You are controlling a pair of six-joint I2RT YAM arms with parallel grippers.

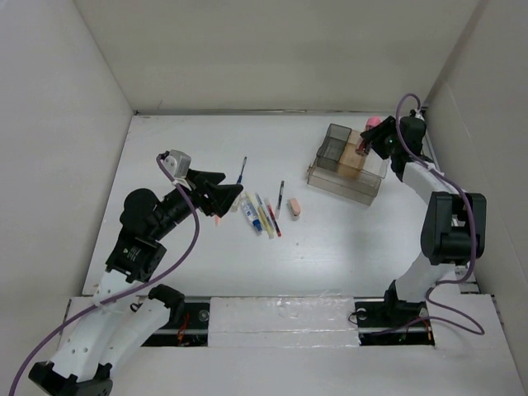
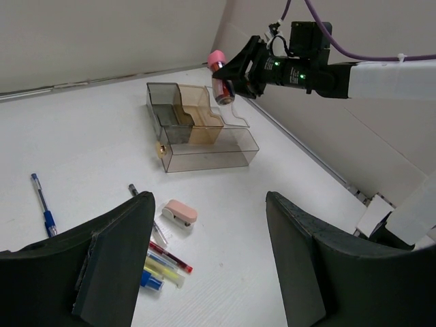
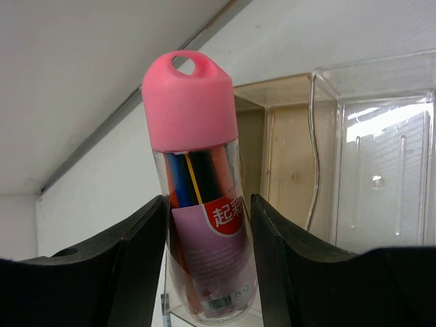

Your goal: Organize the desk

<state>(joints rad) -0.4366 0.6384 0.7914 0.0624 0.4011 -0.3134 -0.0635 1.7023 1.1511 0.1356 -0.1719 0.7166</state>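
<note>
The white desk [image 1: 206, 157] holds a clear compartmented tray [image 1: 346, 169] at the back right. My right gripper [image 1: 369, 140] is shut on a clear tube of coloured pens with a pink cap [image 1: 373, 124] and holds it upright over the tray's far end. In the right wrist view the tube [image 3: 201, 204] stands between my fingers, with the tray [image 3: 381, 170] behind. My left gripper [image 1: 221, 196] is open and empty, just left of a row of loose pens [image 1: 260, 214]. The left wrist view shows the tube [image 2: 219, 75] above the tray [image 2: 204, 146].
A blue pen [image 1: 242, 170] lies alone behind the row. A dark pen [image 1: 281, 196] and a small pink stapler [image 1: 295, 207] lie to its right. White panels wall the desk on three sides. A metal rail [image 1: 280, 301] runs along the near edge.
</note>
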